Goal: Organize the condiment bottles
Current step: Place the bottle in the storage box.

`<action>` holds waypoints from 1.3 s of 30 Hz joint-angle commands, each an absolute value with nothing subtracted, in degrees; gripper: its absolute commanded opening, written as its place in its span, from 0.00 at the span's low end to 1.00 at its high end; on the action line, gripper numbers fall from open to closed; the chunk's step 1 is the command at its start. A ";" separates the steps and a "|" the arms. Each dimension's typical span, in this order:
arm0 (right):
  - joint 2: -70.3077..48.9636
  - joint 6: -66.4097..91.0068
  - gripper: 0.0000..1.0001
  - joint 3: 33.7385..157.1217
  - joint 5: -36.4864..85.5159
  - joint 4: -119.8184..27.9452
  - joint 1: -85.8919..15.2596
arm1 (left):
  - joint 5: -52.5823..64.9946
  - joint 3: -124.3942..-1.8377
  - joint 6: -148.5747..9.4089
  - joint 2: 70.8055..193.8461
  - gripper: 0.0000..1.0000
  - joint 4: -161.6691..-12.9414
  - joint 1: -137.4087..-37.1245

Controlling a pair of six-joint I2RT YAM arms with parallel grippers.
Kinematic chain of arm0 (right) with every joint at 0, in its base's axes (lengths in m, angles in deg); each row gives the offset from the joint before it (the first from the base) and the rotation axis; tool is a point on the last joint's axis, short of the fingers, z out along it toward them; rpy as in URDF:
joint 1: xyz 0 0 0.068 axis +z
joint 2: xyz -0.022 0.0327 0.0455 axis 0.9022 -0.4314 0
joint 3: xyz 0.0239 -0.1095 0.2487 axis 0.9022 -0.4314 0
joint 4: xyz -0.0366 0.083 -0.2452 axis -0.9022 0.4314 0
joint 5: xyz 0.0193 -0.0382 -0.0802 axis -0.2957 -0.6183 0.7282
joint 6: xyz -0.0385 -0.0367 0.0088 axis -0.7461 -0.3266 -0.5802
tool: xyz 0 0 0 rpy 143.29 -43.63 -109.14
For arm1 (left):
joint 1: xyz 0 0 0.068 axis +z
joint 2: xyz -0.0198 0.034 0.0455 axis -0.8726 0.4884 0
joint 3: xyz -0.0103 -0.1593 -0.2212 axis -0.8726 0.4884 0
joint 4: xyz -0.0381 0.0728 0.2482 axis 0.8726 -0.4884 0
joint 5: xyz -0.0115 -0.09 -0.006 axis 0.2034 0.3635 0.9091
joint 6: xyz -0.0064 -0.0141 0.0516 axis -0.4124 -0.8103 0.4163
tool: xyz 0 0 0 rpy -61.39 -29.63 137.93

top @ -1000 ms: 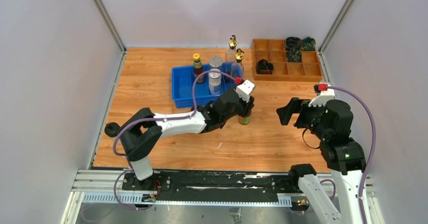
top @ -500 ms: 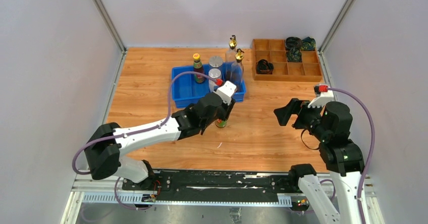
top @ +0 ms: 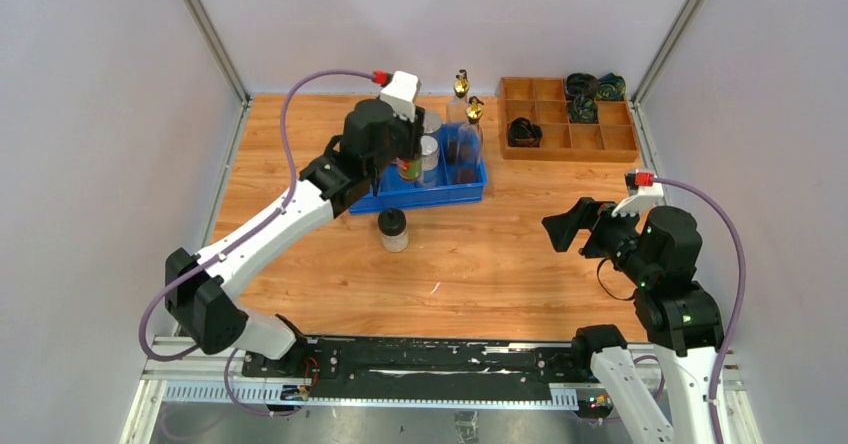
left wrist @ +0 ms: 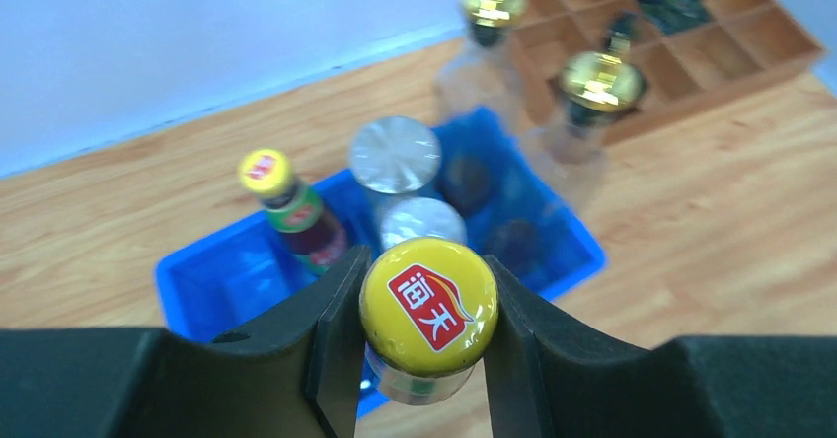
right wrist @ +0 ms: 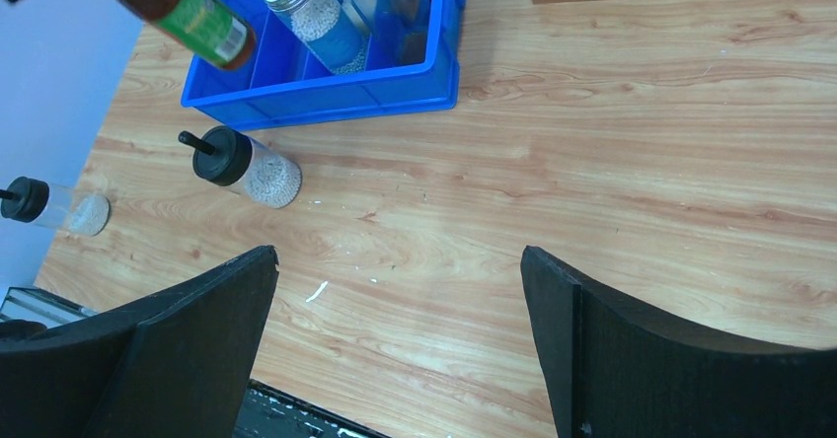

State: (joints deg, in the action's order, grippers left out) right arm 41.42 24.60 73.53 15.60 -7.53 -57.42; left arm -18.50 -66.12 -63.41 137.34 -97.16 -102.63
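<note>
While the left arm stretches out toward 12 o'clock, the overhead view has its left pincer (top: 408, 156) clenched on a sauce bottle (top: 407, 171). The bottle is carried upright over the blue bin (top: 440, 201) in the middle of the bench (top: 500, 264). At 6 o'clock from that bottle, just outside the bin's near wall, a black-capped jar (top: 392, 230) stands alone. The right pincer (top: 577, 226) hangs well off at 4 o'clock from the bin, spread wide and holding nothing, so the left arm is plainly the nearer one.

From the left wrist, the two black fingers (left wrist: 331, 310) press on either side of the neck just under the yellow cap. The bottle's long axis runs straight down, away from the camera. The bin's near wall sits close under it. Inside the bin, the twin bottle (left wrist: 286, 201) stands at 10 o'clock and two silver-lidded shakers (left wrist: 395, 154) at 12. The gold-topped cruets (left wrist: 600, 81) are off at 1 and 2 o'clock, toward the wooden tray (left wrist: 691, 38). Which compartment lies exactly beneath, I can't tell.

From the right wrist, the held bottle shows at the top-left corner, its base in the air above the bin's rim. The jar is on the bench at 7 o'clock from the bin, and a second jar (right wrist: 49, 206) is further out at 9 o'clock from the first.

To my eye the coming move is a straight drop into a free slot beside the twin, so the base must clear that near wall.
</note>
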 commanded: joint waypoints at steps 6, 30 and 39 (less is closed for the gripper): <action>42.21 25.37 1.00 72.72 14.32 -6.90 -58.20 | -13.97 -71.60 -62.51 143.43 0.34 -94.29 -94.62; 41.09 25.28 1.00 69.87 12.94 -8.67 -58.20 | -12.10 -62.13 -66.22 151.71 0.34 -80.90 -88.63; 40.58 25.30 1.00 69.12 12.67 -9.48 -58.20 | -12.29 -59.90 -66.48 153.84 0.38 -78.06 -88.28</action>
State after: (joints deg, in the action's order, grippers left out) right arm 40.83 24.77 69.95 14.03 -8.34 -57.42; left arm -12.21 -59.52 -65.84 154.19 -85.00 -88.80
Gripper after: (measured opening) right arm 0.999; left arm 0.454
